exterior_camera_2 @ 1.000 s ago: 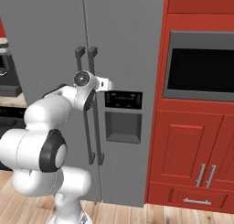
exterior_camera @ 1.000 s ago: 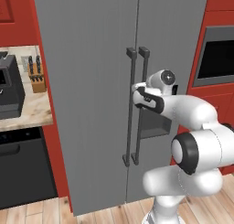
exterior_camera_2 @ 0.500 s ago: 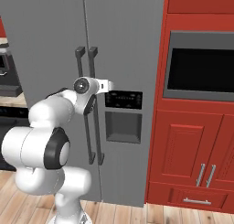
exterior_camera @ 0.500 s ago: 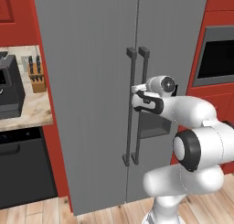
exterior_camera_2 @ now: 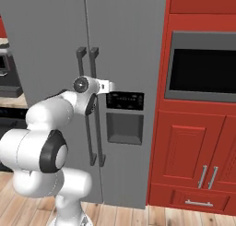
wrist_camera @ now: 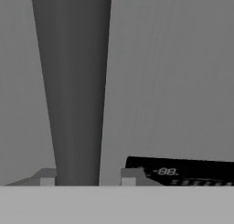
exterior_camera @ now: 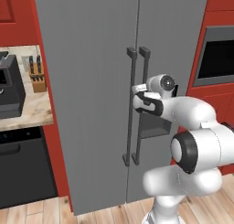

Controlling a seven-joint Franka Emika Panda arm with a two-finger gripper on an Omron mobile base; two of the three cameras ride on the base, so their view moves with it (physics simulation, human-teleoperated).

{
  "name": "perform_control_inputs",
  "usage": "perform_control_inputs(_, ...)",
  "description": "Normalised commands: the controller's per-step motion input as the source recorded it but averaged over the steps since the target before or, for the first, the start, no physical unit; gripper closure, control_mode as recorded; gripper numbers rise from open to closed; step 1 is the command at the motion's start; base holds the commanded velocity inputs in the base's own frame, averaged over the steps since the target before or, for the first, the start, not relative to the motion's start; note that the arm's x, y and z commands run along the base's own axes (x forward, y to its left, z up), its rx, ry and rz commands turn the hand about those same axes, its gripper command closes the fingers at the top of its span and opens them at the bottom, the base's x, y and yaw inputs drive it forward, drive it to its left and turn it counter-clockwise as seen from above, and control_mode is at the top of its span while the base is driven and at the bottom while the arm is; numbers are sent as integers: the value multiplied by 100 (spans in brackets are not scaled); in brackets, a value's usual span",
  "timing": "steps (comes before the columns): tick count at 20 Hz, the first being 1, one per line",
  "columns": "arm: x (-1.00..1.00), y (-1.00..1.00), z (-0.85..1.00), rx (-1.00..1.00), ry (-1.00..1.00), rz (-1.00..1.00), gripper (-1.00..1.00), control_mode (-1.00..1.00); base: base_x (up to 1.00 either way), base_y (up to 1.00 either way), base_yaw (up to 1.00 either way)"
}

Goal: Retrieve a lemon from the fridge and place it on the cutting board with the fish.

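At the fridge point(exterior_camera: 91, 95) front, both doors shut, the right door's handle point(exterior_camera: 142, 104) runs vertically, its twin just beside it. The gripper point(wrist_camera: 87, 176) has narrowed since a second ago; its fingertips point(wrist_camera: 129, 176) flank the bar, but contact cannot be told. Red cabinets point(exterior_camera_2: 193, 151) crowd the right.

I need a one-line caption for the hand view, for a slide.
Gripper straddling the fridge door's right handle, one fingertip on each side of the bar.
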Motion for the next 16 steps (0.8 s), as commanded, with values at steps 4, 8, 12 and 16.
perform_control_inputs(4, -46, -16, 28, 0, 6, -8, 100, -100, 0, 0, 0)
perform_control_inputs(8, -90, -39, 32, 9, 0, 0, 100, -100, 0, 0, 0)
perform_control_inputs(12, -98, -60, 40, 14, 0, 0, 100, -100, 0, 0, 0)
perform_control_inputs(16, -84, -87, 48, 24, 5, 1, 100, -100, 0, 0, 0)
